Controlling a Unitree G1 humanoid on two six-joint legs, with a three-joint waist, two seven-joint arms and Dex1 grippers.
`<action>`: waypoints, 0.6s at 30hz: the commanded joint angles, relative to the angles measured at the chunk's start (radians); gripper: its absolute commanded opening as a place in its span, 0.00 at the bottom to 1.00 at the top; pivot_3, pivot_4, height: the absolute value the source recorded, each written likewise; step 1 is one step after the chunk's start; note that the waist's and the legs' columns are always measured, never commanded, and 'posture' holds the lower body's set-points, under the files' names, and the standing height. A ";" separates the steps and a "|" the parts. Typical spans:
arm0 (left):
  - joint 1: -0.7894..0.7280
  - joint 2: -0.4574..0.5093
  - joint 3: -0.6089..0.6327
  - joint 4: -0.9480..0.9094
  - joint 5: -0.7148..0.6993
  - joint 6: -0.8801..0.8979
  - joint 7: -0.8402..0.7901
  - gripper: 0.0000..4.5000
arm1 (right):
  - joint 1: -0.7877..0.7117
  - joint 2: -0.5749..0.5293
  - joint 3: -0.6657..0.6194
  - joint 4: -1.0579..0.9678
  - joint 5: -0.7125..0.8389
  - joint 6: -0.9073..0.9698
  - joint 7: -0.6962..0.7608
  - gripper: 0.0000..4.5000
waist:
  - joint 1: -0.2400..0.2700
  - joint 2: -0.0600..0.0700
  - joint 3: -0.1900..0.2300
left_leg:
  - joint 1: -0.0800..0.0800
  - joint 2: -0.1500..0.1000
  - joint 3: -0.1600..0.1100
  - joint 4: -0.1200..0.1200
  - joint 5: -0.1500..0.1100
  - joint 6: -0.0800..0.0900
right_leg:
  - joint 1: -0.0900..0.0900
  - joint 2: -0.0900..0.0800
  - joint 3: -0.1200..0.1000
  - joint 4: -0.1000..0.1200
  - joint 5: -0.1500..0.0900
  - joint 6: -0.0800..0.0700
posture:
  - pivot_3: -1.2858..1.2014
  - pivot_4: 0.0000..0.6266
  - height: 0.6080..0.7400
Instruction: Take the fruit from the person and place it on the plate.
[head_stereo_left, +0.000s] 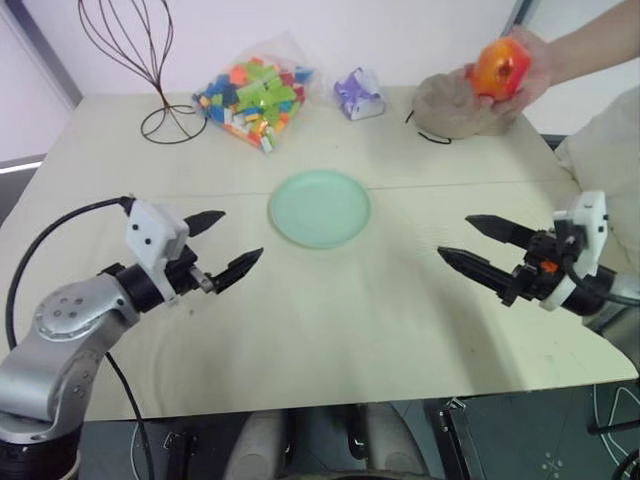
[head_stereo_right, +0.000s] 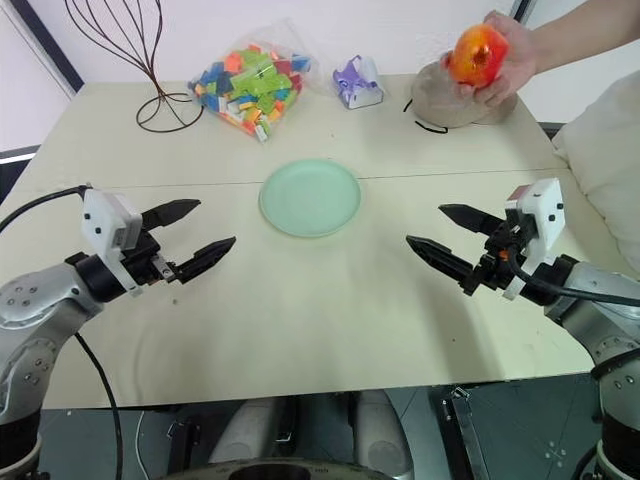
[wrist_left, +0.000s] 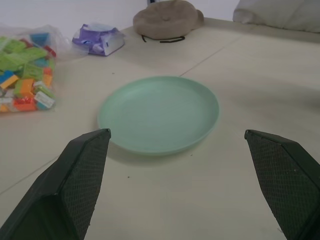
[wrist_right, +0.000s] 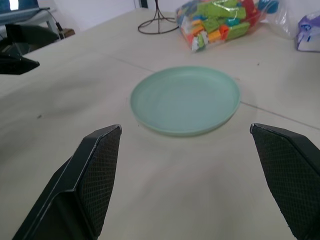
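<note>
A person's hand (head_stereo_left: 530, 75) reaches in from the far right and holds the glossy orange-red fruit (head_stereo_left: 501, 67) above the tan cap. The pale mint-green plate (head_stereo_left: 320, 207) lies bare at the table's middle. My left gripper (head_stereo_left: 228, 243) hovers open over the table on the near left, pointing toward the plate. On the near right, my right gripper (head_stereo_left: 470, 243) is open too, aimed at the plate (wrist_right: 185, 99) from the other side. Both grippers hold nothing, and the fruit is well beyond the right one.
A tan cloth cap (head_stereo_left: 450, 105) sits at the far right under the fruit. A bag of coloured toy bricks (head_stereo_left: 252, 92), a small purple packet (head_stereo_left: 359, 94) and a wire stand (head_stereo_left: 150, 70) line the far edge. A white cushion (head_stereo_left: 608, 150) lies right of the table.
</note>
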 joint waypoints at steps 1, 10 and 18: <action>0.011 0.014 0.039 -0.017 -0.013 -0.023 -0.002 1.00 | -0.019 -0.015 0.007 0.007 0.011 -0.030 0.011 0.94 | 0.000 0.000 0.000 | 0.000 0.000 0.000 0.000 0.000 0.000 | 0.000 0.000 0.000 0.000 0.000 0.000 | 0.52 0.24 1.00; -0.013 0.015 0.061 0.003 -0.039 -0.006 0.034 1.00 | -0.072 -0.037 0.036 0.056 0.002 -0.048 0.021 0.94 | 0.001 0.000 0.000 | 0.000 0.000 0.000 0.000 0.000 0.000 | 0.000 0.000 0.001 0.000 0.000 0.000 | 0.52 0.24 1.00; -0.007 0.016 0.057 -0.005 -0.051 -0.002 0.035 1.00 | -0.092 -0.047 0.049 0.077 -0.005 -0.058 0.029 0.94 | 0.001 0.000 0.000 | 0.000 0.000 0.000 0.000 0.000 0.000 | 0.000 0.000 0.001 0.000 0.000 0.000 | 0.52 0.24 1.00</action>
